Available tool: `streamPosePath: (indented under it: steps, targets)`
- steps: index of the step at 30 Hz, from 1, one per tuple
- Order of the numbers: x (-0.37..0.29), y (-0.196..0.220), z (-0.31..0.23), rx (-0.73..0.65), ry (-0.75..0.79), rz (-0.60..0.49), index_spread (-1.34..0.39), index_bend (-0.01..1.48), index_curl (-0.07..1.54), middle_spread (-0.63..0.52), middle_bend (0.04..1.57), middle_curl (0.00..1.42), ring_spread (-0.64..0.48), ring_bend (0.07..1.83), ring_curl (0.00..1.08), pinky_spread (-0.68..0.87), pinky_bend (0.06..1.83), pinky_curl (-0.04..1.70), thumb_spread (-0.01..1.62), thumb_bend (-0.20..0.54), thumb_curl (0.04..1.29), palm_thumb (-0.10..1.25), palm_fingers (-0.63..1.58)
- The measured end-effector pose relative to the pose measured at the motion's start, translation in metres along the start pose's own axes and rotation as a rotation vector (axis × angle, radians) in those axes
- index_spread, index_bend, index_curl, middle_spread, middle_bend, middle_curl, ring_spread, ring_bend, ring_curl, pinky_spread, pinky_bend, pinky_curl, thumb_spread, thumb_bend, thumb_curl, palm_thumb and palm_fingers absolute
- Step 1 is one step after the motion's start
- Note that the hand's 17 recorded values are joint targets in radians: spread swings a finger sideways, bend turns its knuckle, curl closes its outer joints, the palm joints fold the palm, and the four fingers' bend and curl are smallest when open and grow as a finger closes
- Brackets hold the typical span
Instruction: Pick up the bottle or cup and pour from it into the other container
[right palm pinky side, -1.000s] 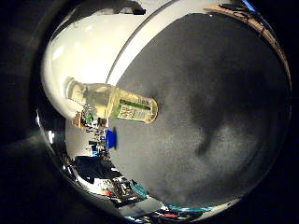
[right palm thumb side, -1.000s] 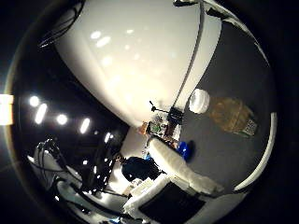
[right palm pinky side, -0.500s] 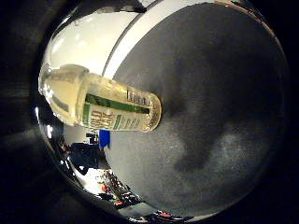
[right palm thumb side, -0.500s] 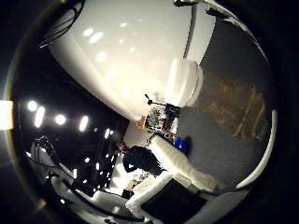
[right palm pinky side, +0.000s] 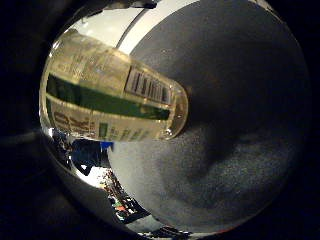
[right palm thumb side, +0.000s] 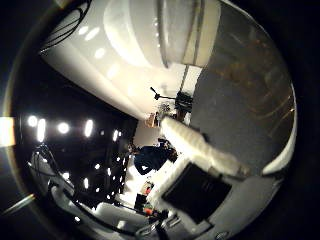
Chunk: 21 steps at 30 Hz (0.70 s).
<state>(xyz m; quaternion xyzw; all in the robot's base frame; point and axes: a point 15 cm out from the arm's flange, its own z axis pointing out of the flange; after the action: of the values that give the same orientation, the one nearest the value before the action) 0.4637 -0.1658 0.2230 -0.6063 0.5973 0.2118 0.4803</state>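
A clear plastic bottle (right palm pinky side: 110, 95) of pale yellow liquid, with a green and white label, stands on the grey table (right palm pinky side: 240, 120). It fills much of the little finger side palm view, so it is close to the palm. The bottle's white cap shows in the thumb side palm view, also close. The faint brown patch (right palm thumb side: 245, 65) beside the cap is the bottle's body. My right hand (right palm thumb side: 205, 155) shows as one white finger reaching straight out over the table. No finger is round the bottle.
A white wall (right palm thumb side: 110, 60) rises behind the table. Beyond the table edge is a dark room with ceiling lights (right palm thumb side: 62, 127) and clutter (right palm thumb side: 150, 160). A blue object (right palm pinky side: 85, 155) sits in the background behind the bottle.
The hand has moved closer to the bottle. The bottle fills far more of both views than before. It has not been moved or taken hold of.
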Motion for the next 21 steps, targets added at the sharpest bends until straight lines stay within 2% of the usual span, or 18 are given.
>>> streamPosePath:
  steps: [2, 4, 7, 10, 13, 17, 21]
  targets:
    - [-0.006, -0.002, 0.002, -0.008, 0.003, -0.012, -0.24, 0.26, 0.40, -0.11, 0.69, 0.50, -0.09, 0.97, 0.31, 0.00, 0.90, 0.00, 1.07, -0.006, 0.38, 0.68, 1.09]
    - [-0.011, -0.002, 0.006, -0.018, 0.002, -0.019, -0.26, 0.35, 0.47, -0.12, 0.78, 0.55, -0.12, 1.04, 0.36, -0.20, 1.03, 0.05, 1.04, -0.002, 0.41, 0.77, 1.23]
    - [-0.018, -0.001, 0.009, -0.025, 0.004, -0.028, -0.26, 0.57, 0.59, -0.11, 0.96, 0.61, -0.13, 1.12, 0.42, -0.33, 1.17, 0.14, 0.97, -0.010, 0.47, 0.88, 1.33]
    - [-0.027, -0.003, 0.015, -0.039, -0.001, -0.046, -0.24, 0.77, 0.68, -0.10, 1.07, 0.64, -0.15, 1.19, 0.46, -0.32, 1.28, 0.22, 0.93, -0.005, 0.51, 0.97, 1.34]
    - [-0.036, -0.005, 0.021, -0.054, -0.006, -0.066, -0.23, 0.99, 0.77, -0.11, 1.21, 0.69, -0.17, 1.29, 0.53, -0.27, 1.42, 0.32, 0.89, -0.003, 0.55, 1.08, 1.26]
    - [-0.053, -0.011, 0.023, -0.063, 0.003, -0.101, -0.21, 1.09, 0.82, -0.11, 1.31, 0.73, -0.19, 1.37, 0.59, -0.22, 1.52, 0.41, 0.84, 0.000, 0.63, 1.18, 1.16]
    - [-0.079, -0.011, 0.029, -0.108, 0.036, -0.152, -0.20, 1.15, 0.84, -0.11, 1.36, 0.74, -0.20, 1.37, 0.64, -0.19, 1.56, 0.47, 0.78, -0.011, 0.70, 1.19, 1.11]
